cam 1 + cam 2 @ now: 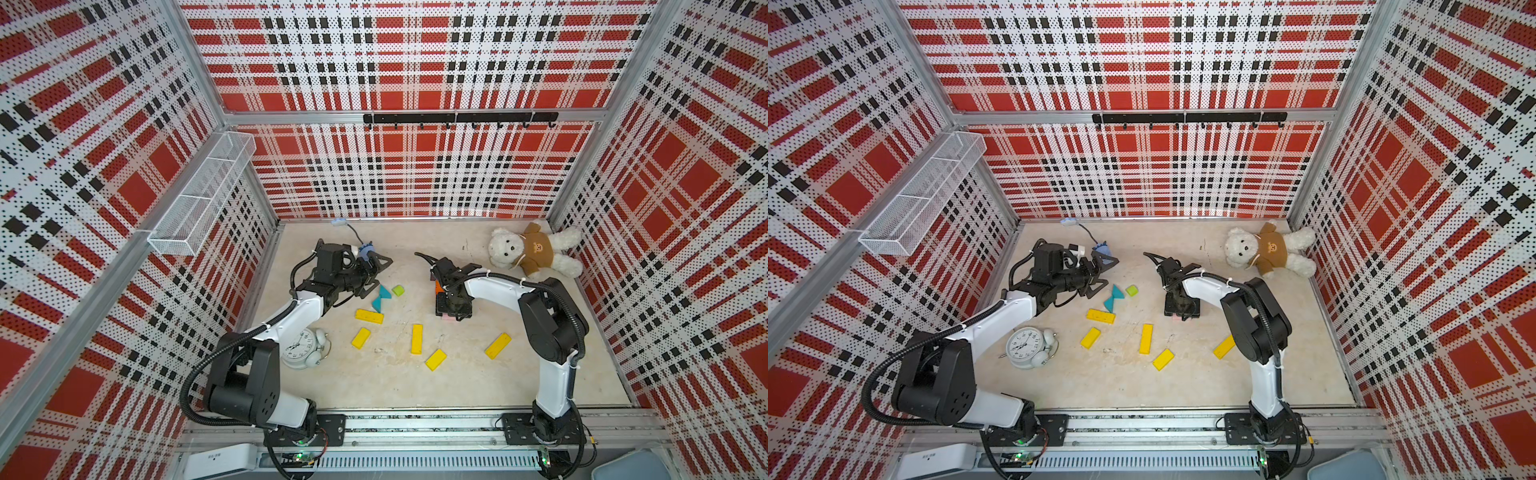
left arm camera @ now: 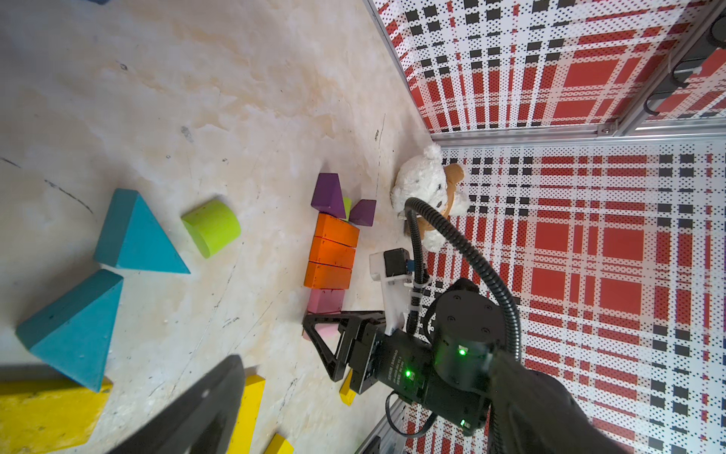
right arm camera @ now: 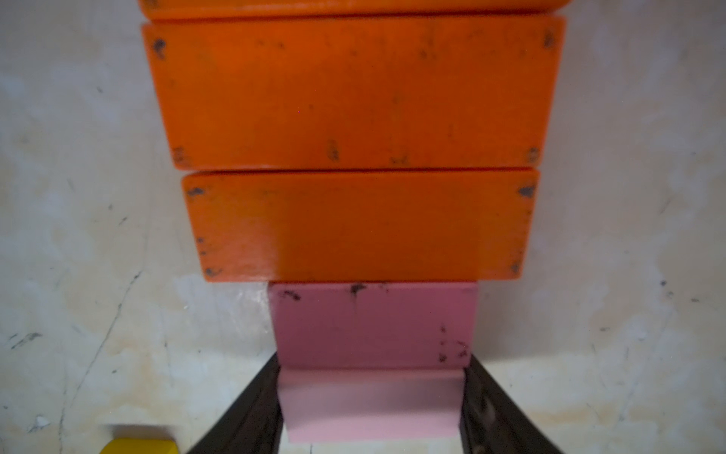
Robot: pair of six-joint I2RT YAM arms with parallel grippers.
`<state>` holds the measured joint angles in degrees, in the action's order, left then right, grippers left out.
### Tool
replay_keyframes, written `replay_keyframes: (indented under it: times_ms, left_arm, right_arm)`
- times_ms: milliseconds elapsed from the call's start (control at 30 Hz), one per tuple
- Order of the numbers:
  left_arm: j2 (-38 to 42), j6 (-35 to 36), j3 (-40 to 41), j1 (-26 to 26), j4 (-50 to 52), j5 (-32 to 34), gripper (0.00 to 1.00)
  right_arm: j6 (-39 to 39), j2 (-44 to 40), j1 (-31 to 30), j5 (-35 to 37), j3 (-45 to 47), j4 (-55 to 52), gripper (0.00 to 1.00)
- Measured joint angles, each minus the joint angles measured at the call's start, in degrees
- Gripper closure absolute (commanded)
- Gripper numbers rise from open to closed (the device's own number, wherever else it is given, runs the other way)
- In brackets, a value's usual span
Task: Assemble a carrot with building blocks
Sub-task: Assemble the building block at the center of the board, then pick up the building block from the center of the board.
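Note:
Three orange bars (image 2: 332, 253) lie side by side in a column, with two purple triangles (image 2: 328, 194) and a lime stub (image 2: 347, 206) at its far end. A pink block (image 3: 373, 326) butts against the nearest orange bar (image 3: 361, 226). My right gripper (image 3: 371, 363) is shut on a second, lighter pink block in front of that one, one finger on each side; in a top view the gripper (image 1: 451, 311) points down over it. My left gripper (image 1: 376, 274) hangs open and holds nothing, just behind two teal triangles (image 1: 380, 299) and a lime stub (image 1: 398, 290). Several yellow bars (image 1: 417, 339) lie scattered nearer the front.
A white alarm clock (image 1: 301, 347) lies by the left arm. A plush bear (image 1: 532, 251) sits in the back right corner. A blue-tipped cable (image 1: 365, 251) lies behind the left gripper. A wire basket (image 1: 203, 199) hangs on the left wall, and a hook rail (image 1: 459, 118) on the back wall.

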<state>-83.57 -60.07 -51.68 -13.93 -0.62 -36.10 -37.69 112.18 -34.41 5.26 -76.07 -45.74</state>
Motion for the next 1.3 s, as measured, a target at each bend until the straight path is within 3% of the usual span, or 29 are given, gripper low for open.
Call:
replay_keyframes:
  times_ms: [900,1100,1300]
  left_arm:
    - [0.0,-0.09,0.0,-0.04,-0.02,-0.13,0.0]
    - [-0.02,-0.09,0.0,0.42,-0.02,-0.13,0.0]
    - [-0.04,-0.09,0.02,2.6,-0.04,-0.11,0.0]
  right_arm:
    - [0.04,-0.5,0.0,0.28,0.02,-0.11,0.2]
    - [1.46,-5.55,-0.76,0.13,0.04,-0.92,0.23]
    - [4.68,-12.48,-2.99,-0.35,-1.51,-1.7,0.33]
